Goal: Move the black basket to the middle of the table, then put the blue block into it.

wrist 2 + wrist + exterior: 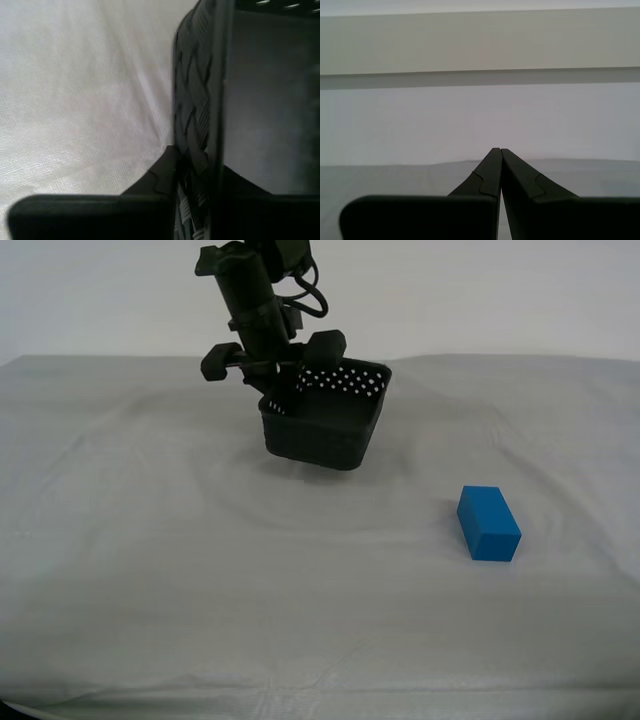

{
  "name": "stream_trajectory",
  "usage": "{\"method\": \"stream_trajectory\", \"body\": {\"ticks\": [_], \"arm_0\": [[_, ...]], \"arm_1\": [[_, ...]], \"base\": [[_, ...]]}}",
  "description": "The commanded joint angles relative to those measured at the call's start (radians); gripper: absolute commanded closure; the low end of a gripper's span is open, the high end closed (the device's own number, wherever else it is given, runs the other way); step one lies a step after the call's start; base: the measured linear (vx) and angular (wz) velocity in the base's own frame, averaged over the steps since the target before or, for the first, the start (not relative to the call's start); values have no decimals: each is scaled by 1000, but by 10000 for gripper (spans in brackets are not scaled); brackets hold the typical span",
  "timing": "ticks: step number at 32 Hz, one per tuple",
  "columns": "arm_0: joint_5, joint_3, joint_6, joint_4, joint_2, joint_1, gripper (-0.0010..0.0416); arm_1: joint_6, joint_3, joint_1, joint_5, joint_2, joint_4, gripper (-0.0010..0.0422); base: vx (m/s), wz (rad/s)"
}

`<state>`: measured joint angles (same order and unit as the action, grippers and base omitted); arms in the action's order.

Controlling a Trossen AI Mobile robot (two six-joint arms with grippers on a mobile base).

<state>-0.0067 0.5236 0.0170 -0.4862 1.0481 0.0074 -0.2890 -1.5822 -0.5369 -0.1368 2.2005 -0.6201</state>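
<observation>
The black basket (330,425) hangs tilted a little above the table (150,540), near the back middle. My second gripper (285,390) is shut on the basket's near-left wall; in the second wrist view the woven wall (192,110) runs between the two jaws. The blue block (488,523) lies flat on the cloth at the exterior view's right, apart from the basket. My first gripper (499,152) is shut and empty, raised and pointed over the cloth toward a pale wall; it is not in the exterior view.
The pale cloth has soft wrinkles around the basket. The table's front edge (320,702) runs along the bottom of the exterior view. A plain wall stands behind the table.
</observation>
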Motion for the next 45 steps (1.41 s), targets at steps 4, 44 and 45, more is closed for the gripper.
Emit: {"method": "stream_trajectory", "body": {"ticks": [4, 44, 45], "arm_0": [[0, 1, 6, -2, 0, 0, 405], [-309, 116, 238, 1206, 31, 263, 311], [-310, 117, 238, 1199, 50, 268, 284]], "arm_1": [[0, 0, -1, -4, -2, -5, 266], [39, -446, 65, 61, -9, -89, 62], [40, -446, 66, 61, -9, -89, 62]], "base": [[0, 0], [0, 0], [0, 0]]}}
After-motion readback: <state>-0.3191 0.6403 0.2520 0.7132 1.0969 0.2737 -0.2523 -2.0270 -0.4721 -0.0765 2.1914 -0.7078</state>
